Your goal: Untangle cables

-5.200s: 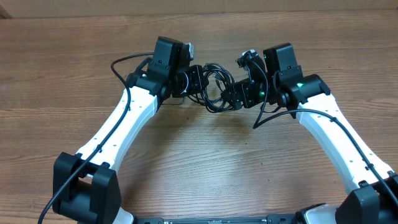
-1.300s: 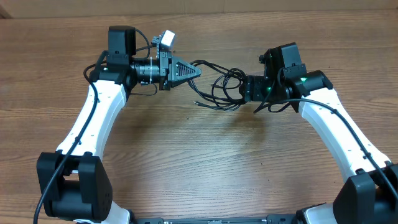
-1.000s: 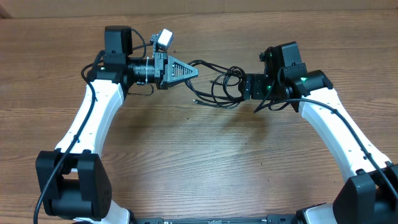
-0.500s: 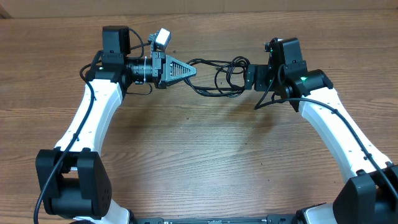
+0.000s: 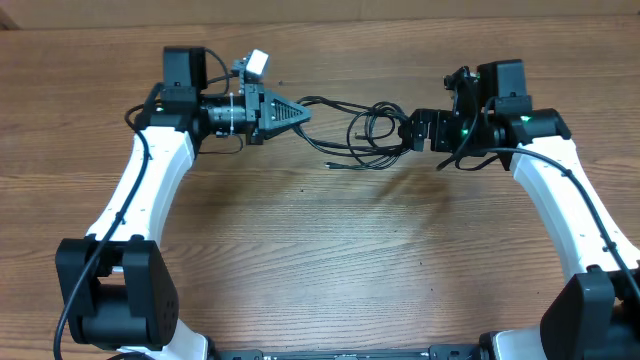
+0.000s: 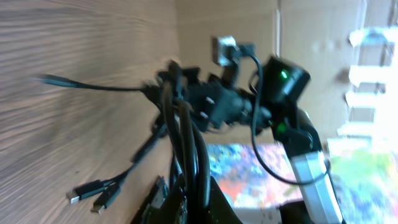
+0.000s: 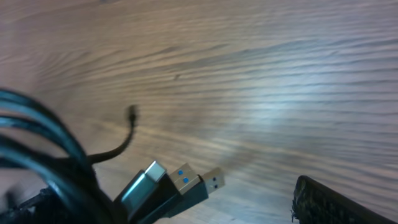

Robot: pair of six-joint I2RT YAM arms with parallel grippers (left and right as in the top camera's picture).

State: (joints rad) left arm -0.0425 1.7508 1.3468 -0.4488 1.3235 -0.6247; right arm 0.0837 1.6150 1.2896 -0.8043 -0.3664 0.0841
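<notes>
Cables [image 5: 365, 125] hang between jaws | left jaws clamped on one side | right jaws clamped on other

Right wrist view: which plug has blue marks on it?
The black USB plug with the metal tip, in the middle; the grey-sleeved plug beside it shows none.

A wooden bench [image 5: 320, 260] is filling nearly all of the overhead view, and its grain is running from nine o'clock to three o'clock. A brown cardboard wall [image 5: 420, 8] is standing along the bench's far edge at twelve o'clock. In the left wrist view the same cardboard is rising behind the bench, and a colourful patterned patch [image 6: 249, 168] is showing toward five o'clock, too blurred to identify. Bright white shapes [image 6: 373, 62] are glowing at three o'clock.
</notes>
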